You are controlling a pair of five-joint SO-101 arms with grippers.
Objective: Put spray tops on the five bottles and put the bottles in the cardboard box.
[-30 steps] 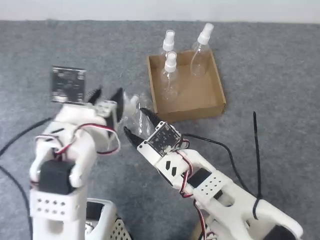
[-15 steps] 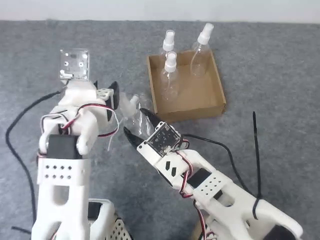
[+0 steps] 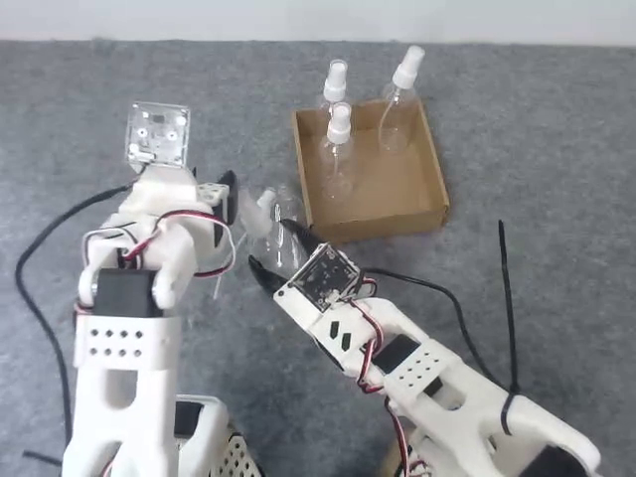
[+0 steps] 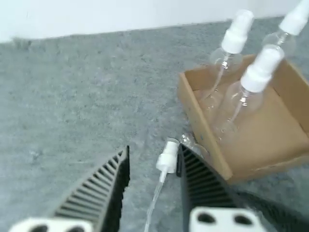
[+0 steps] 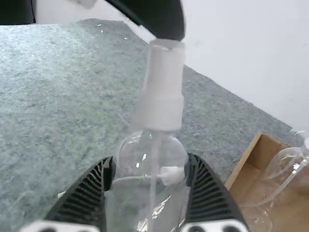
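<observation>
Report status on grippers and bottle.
Right gripper shut on bottle, spray top on its neck. Left gripper open, fingers beside the top. Three capped bottles at the cardboard box.

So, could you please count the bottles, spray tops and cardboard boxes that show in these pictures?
Clear bottles: 5, three standing in the box, one bottle in the right gripper and one lying beside the box
White spray tops: 5, four atop bottles and one loose on the table
Cardboard box: 1
Total: 11
</observation>
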